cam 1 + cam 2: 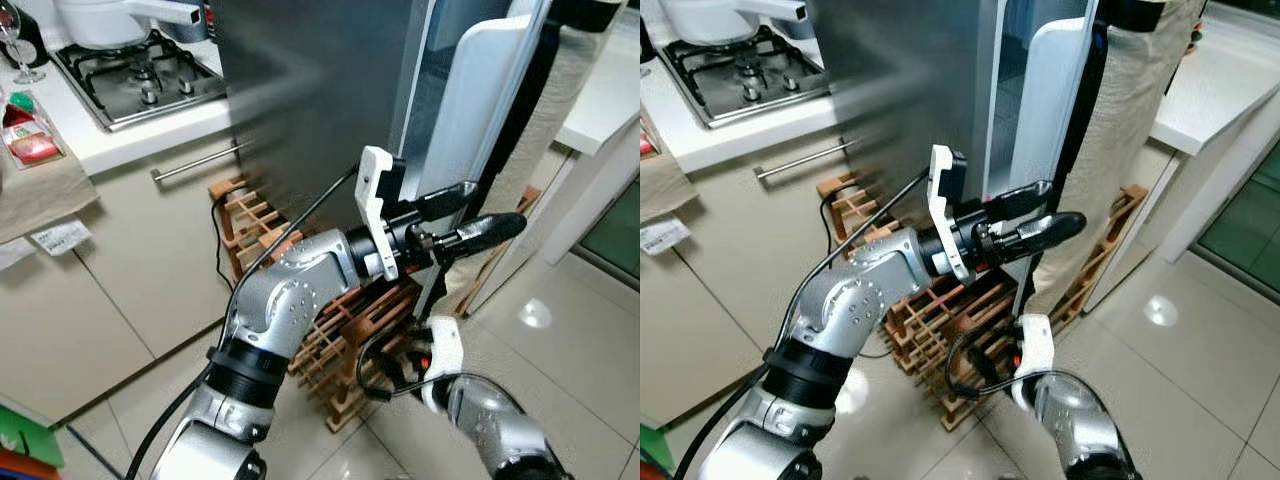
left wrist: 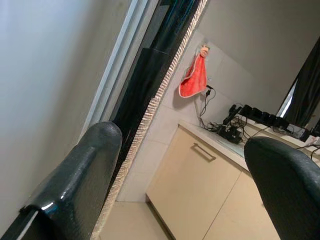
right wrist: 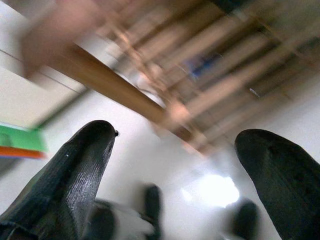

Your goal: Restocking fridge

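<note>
Reaching out with its fingers spread apart and holding nothing, the left gripper (image 1: pixel 472 215) is up by the white edge of the fridge door (image 1: pixel 478 100), likely to pull it wider. The right gripper (image 3: pixel 175 165) hangs low over the shiny floor (image 1: pixel 560 340) near the wooden wine rack (image 1: pixel 340 340), fingers apart and empty. The fridge (image 1: pixel 320 90) is tall, grey and shiny, right beside the counter (image 1: pixel 120 135).

Silver, dimpled left arm with a ribbed black joint ring; behind the left pincer (image 1: pixel 490 208) of two long black fingers sits a white bracket, a black cable trailing back. The right arm is silver too.
</note>
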`<state>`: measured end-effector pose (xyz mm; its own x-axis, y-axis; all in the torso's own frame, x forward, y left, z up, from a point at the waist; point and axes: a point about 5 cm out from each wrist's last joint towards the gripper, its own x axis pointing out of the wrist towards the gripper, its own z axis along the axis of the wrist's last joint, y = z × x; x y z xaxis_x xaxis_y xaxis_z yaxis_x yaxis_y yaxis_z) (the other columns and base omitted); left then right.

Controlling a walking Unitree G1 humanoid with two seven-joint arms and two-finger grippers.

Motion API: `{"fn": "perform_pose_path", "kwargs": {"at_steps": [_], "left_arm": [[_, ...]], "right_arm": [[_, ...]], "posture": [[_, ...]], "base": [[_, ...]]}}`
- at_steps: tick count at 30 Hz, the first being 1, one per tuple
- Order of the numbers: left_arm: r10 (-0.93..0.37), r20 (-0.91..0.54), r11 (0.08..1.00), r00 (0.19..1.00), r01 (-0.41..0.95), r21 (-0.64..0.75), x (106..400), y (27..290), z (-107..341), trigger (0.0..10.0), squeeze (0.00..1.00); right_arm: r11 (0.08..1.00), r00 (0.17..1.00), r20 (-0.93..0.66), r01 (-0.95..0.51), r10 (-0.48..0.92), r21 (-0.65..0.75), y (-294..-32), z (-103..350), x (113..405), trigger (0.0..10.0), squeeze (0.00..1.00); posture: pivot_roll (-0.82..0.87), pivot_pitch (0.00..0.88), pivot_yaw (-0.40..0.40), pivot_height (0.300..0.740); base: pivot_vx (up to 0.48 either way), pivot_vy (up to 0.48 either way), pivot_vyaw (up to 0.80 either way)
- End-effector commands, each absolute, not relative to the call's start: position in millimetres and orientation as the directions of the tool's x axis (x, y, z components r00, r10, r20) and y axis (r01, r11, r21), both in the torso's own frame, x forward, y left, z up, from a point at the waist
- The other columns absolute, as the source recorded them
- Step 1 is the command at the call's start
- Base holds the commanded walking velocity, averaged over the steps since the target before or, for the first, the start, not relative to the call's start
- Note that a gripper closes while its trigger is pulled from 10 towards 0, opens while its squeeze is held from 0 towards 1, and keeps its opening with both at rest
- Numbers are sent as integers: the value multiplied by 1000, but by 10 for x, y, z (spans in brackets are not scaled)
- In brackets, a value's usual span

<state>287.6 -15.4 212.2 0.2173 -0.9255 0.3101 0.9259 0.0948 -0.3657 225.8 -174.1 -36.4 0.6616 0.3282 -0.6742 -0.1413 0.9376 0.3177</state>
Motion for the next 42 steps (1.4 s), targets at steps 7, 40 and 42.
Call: {"fn": "perform_pose_path", "kwargs": {"at_steps": [7,40,42], "left_arm": [[-929,303,99,212,932,-350,2863,-177,2150,10000,0],[-778,610,-437,-152,828,-351,2586,-285,2986,10000,0],[-800,584,-410,-135,834,-370,2594,-246,2903,10000,0]], "right_arm": [[999,692,-722,39,-15,17,-2319,-462,2075,10000,0],[989,527,-843,32,107,146,-1557,-706,2165,10000,0],[988,506,-854,22,123,155,-1492,-731,2127,10000,0]], "posture": [[-184,0,25,740],[-182,0,44,740],[-182,0,44,740]], "base": [[0,0,0],[0,0,0],[0,0,0]]}}
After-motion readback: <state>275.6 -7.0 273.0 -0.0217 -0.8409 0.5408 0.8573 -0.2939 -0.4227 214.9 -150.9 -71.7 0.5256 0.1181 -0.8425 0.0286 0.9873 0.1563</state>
